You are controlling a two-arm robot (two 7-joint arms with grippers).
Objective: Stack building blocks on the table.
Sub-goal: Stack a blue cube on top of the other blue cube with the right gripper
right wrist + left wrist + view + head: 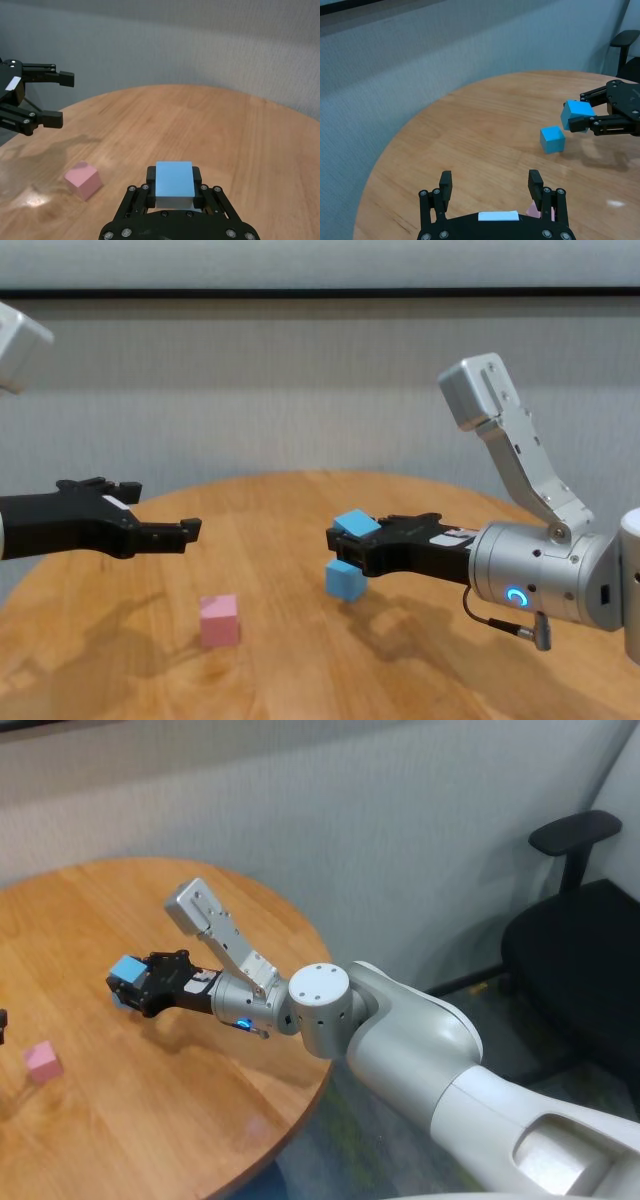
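My right gripper [345, 540] is shut on a light blue block [356, 523] and holds it, tilted, just above a second light blue block [344, 580] that rests on the round wooden table [280, 510]. From the left wrist view the held block [576, 114] hangs above and slightly to one side of the resting one [552, 139]. A pink block [219, 620] lies apart on the table; it also shows in the head view [43, 1061]. My left gripper [165, 508] is open and empty, hovering above the table near the pink block.
A black office chair [580, 930] stands on the floor beyond the table's right edge. A grey wall runs behind the table. The table's curved edge [310, 1100] passes under my right forearm.
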